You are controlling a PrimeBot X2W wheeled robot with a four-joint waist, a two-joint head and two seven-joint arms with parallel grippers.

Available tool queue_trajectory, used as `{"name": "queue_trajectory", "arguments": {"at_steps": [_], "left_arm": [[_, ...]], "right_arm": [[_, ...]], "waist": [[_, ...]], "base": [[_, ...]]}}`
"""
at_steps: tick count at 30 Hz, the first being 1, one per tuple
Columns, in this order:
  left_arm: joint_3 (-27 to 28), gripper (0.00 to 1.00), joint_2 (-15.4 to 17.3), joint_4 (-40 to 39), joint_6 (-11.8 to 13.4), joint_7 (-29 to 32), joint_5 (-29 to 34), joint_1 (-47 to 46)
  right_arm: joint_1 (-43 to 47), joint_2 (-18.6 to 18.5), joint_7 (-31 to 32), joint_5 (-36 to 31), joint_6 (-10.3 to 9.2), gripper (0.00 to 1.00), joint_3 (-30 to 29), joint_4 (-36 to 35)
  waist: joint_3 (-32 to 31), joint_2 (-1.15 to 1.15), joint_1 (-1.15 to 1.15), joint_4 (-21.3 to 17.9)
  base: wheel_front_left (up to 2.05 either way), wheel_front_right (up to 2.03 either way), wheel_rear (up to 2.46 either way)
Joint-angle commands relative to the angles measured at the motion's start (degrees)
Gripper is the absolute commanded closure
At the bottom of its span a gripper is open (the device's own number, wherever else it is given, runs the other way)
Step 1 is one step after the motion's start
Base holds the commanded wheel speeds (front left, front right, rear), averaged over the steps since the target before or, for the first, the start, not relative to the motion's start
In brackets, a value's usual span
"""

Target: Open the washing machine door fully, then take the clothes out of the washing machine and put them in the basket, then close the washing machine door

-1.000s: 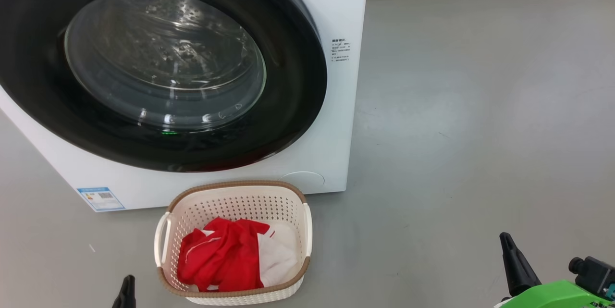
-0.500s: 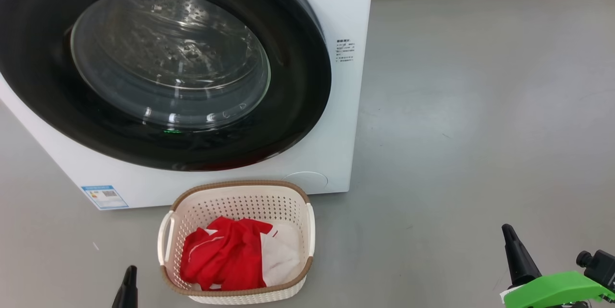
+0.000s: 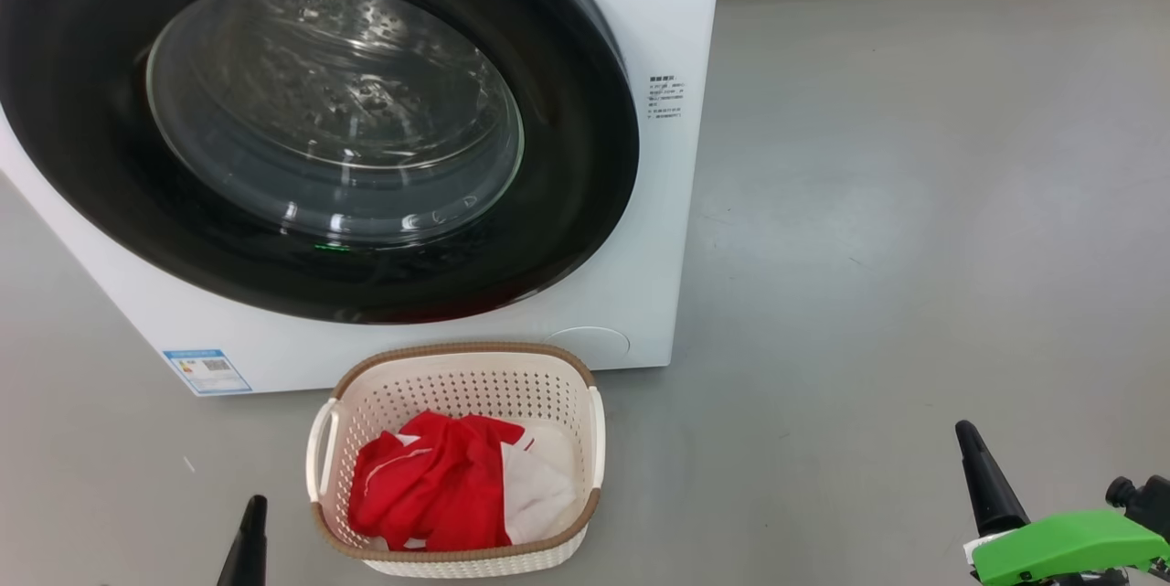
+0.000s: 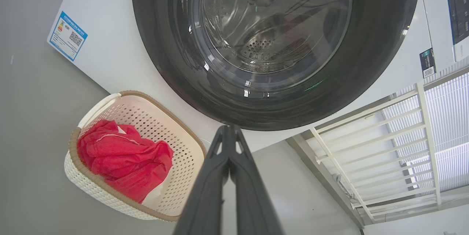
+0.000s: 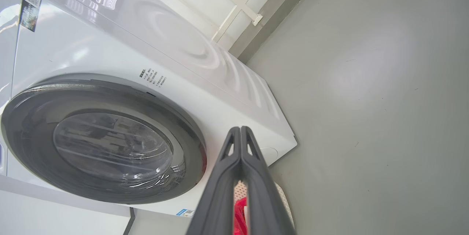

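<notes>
The white washing machine (image 3: pixel 672 1) stands ahead with its black-rimmed round door (image 3: pixel 567 229) shut flat against the front; bare steel drum shows through the glass. On the floor just before it sits the cream basket (image 3: pixel 457 357) holding the red and white clothes (image 3: pixel 439 485). My left gripper (image 3: pixel 251 522) is shut and empty at the bottom edge, left of the basket. My right gripper (image 3: pixel 973 453) is shut and empty far to the basket's right. The left wrist view looks past the shut left gripper (image 4: pixel 229 128) at the door (image 4: pixel 165 62) and basket (image 4: pixel 95 108). The right gripper (image 5: pixel 240 129) is shut too.
Bare grey floor (image 3: pixel 914 248) spreads to the right of the machine up to a dark skirting at the wall. A blue energy sticker (image 3: pixel 206 371) marks the machine's lower left corner. White railings (image 4: pixel 366 136) stand beside the machine in the left wrist view.
The whole head view has drifted a little, so the machine and basket sit slightly further right. My right gripper has risen a little in the view. The door and clothes stay as they were.
</notes>
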Motion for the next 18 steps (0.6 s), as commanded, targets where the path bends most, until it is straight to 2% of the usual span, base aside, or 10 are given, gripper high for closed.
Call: {"name": "queue_trajectory", "arguments": {"at_steps": [1, 18], "left_arm": [[1.0, 1.0, 0.3, -1.3, -0.2, 0.5, -1.9, -2.7], [1.1, 1.0, -0.2, -1.1, -0.3, 3.2, -12.0, -4.5]], "right_arm": [[-3.3, -0.4, 0.4, 1.6, -0.12, 1.0, 0.1, -1.9], [-4.5, -0.3, 3.2, 11.7, -0.15, 1.0, -0.4, -3.0]], "waist": [[0.0, 0.0, 0.0, 0.1], [-0.2, 0.0, 0.0, 0.8]], "base": [[0.0, 0.0, 0.0], [0.0, 0.0, 0.0]]}}
